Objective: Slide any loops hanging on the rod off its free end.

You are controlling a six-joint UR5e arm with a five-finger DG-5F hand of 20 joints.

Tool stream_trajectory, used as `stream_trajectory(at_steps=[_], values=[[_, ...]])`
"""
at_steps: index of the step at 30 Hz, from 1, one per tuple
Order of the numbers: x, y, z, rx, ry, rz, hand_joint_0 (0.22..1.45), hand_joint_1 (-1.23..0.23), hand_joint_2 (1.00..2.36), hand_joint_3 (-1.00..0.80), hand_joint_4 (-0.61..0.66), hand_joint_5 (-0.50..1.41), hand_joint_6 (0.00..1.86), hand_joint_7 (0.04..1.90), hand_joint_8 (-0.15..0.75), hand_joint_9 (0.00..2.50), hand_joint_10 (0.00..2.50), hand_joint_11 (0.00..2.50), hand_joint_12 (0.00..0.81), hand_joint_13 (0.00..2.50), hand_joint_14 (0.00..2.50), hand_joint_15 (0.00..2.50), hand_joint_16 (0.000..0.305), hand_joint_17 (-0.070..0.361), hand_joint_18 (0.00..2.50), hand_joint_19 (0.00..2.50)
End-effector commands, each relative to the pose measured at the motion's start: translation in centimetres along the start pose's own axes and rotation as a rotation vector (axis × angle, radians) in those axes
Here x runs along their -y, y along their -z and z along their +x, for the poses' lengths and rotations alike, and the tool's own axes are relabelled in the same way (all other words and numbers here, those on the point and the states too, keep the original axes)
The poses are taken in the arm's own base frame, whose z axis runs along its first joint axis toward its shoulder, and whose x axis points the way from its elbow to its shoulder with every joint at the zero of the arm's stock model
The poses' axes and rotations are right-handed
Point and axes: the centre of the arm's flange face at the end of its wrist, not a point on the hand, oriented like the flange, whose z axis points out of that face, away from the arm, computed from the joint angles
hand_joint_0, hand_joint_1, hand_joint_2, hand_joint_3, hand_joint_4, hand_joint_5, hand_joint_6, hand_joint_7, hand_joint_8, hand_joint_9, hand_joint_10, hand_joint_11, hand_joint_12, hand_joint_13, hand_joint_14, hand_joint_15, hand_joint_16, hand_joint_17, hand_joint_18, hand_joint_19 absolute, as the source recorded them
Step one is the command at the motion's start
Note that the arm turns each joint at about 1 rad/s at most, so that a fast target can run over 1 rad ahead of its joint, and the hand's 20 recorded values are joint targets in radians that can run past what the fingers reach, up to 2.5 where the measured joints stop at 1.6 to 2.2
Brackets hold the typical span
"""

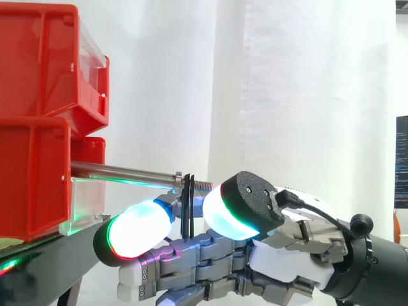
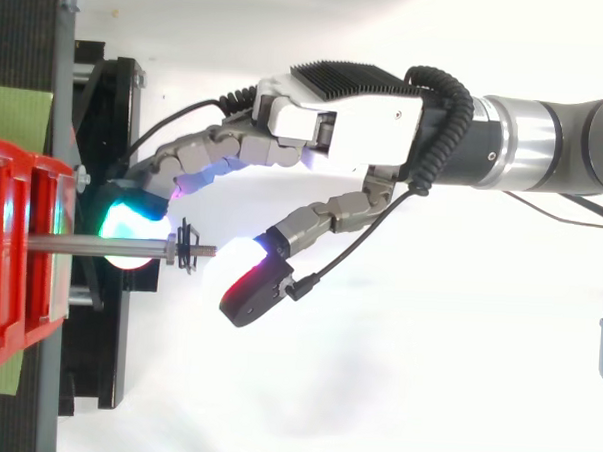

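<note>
looking at the side view, you find the rod (image 1: 121, 171) projecting from the red bins (image 1: 38, 127) toward 3 o'clock. the black loops (image 1: 190, 188) hang on it beside its threaded free end. the hand (image 2: 346, 118) sits at 6 o'clock of the rod, relaxed and gripping nothing: one glowing fingertip (image 1: 137, 229) lies at 9 o'clock of the loops, the thumb pad (image 1: 226, 213) at 3 o'clock. the bins rest on a black stand (image 1: 38, 261) before a white curtain (image 1: 287, 83).

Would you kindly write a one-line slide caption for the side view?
The hand's pads flank black loops hanging near the steel rod's threaded free end.
</note>
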Motion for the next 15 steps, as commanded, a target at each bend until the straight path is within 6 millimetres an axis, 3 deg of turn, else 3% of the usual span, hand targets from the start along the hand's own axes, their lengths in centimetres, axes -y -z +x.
stream_trajectory(at_steps=[1,15], values=[[-0.09,-0.10,0.07,-0.001,0.001,-0.001,0.60,-0.55,1.00,-0.45,0.23,-0.15,0.50,0.82,0.253,0.66,0.00,0.03,0.317,0.57,0.00,0.12,0.043,0.096,0.63,0.40],[-0.22,-0.15,0.55,-0.007,0.000,-0.002,0.60,-0.56,1.00,-0.45,0.24,-0.15,0.50,0.85,0.252,0.66,0.00,0.04,0.316,0.57,0.00,0.12,0.043,0.096,0.63,0.40]])
